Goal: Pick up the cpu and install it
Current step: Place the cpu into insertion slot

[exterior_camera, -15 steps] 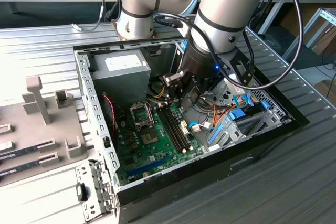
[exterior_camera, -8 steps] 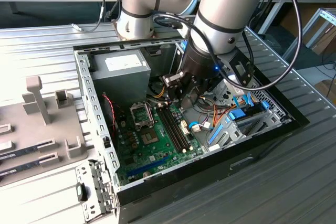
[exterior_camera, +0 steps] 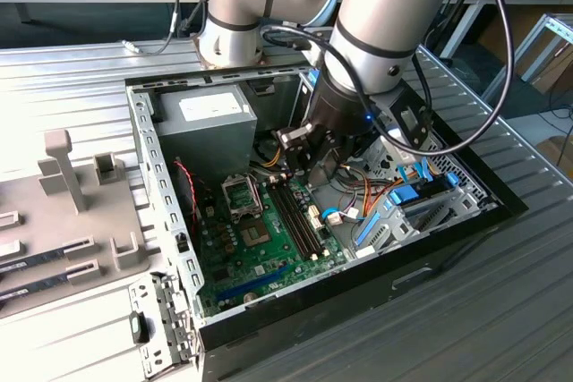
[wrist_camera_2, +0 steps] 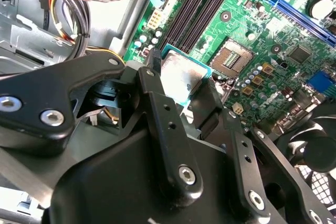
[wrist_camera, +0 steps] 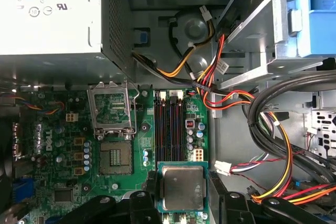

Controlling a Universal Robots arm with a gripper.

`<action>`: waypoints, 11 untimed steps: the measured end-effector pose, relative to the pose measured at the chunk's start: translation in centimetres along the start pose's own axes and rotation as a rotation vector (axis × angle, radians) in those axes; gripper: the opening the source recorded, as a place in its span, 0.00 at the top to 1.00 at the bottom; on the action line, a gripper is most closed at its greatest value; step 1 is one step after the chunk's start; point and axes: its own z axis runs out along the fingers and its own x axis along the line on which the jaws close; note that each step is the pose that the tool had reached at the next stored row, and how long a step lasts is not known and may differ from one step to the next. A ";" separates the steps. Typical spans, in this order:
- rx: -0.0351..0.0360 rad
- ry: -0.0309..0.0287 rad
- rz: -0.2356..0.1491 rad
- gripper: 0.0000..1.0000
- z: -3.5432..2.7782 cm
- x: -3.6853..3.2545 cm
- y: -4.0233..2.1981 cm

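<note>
First wrist view shows the fingers [wrist_camera: 217,190] clamped on the cpu [wrist_camera: 182,187] above the memory slots [wrist_camera: 169,124] of the motherboard [wrist_camera: 47,177]: pickup done, open socket [wrist_camera: 115,157] nearby empty, installation left.

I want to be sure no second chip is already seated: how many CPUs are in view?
1. The cpu is held in the gripper, above the motherboard near the memory slots. The socket looks empty in both wrist views.

The cpu [wrist_camera: 182,187] sits in the hand [wrist_camera: 182,191], over the motherboard [wrist_camera: 55,177].
</note>
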 end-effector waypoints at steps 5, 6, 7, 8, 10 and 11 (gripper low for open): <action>0.0000 0.0000 0.000 0.53 0.14 0.02 -0.01; -0.0001 0.0000 0.000 0.53 0.15 0.02 -0.01; -0.0001 0.0000 0.000 0.53 0.18 0.03 -0.01; 0.0001 0.0000 0.000 0.53 0.19 0.03 -0.01; 0.0000 0.0000 0.000 0.53 0.24 0.03 -0.01; 0.0000 0.0000 0.000 0.53 0.26 0.04 -0.01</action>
